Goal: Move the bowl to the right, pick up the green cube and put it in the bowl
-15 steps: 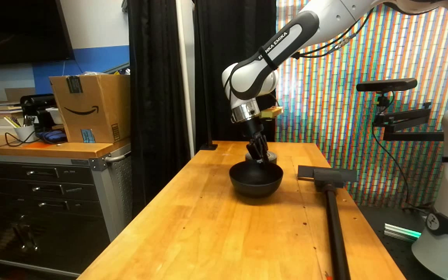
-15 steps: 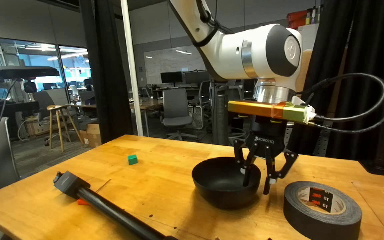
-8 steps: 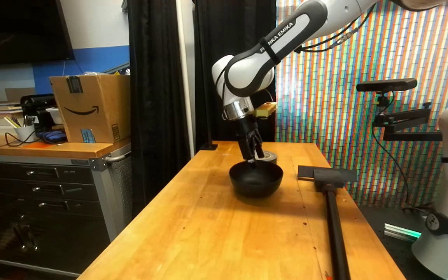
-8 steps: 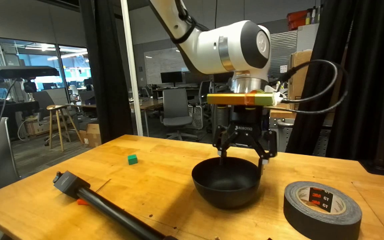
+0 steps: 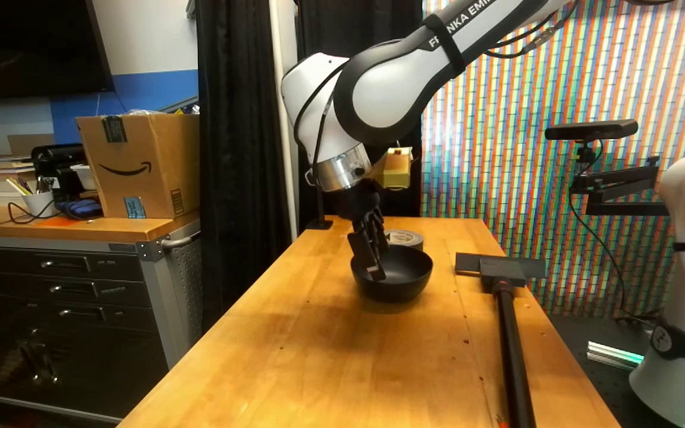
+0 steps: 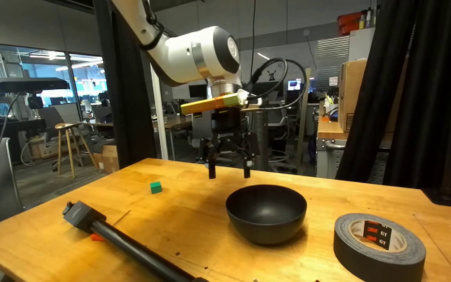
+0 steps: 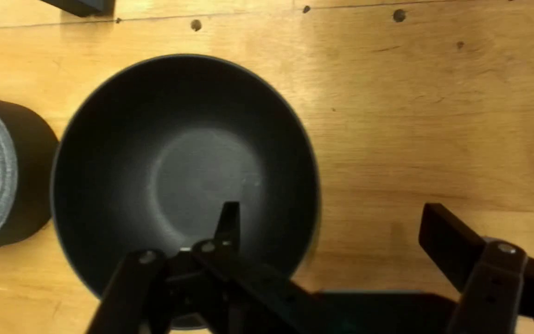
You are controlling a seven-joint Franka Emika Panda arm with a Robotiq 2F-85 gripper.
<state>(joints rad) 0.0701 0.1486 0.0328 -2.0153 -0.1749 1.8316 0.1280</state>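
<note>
The hand (image 6: 229,174) is spread, empty; descending off-centre could shove the cube (image 6: 156,188) toward an edge of the desk (image 6: 194,225).

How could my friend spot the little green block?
In an exterior view, find the wooden table, then the black bowl on it. Left of that in the picture sits the small green cube. It's boxy and green, while the bowl and nearby pole are dark.
</note>
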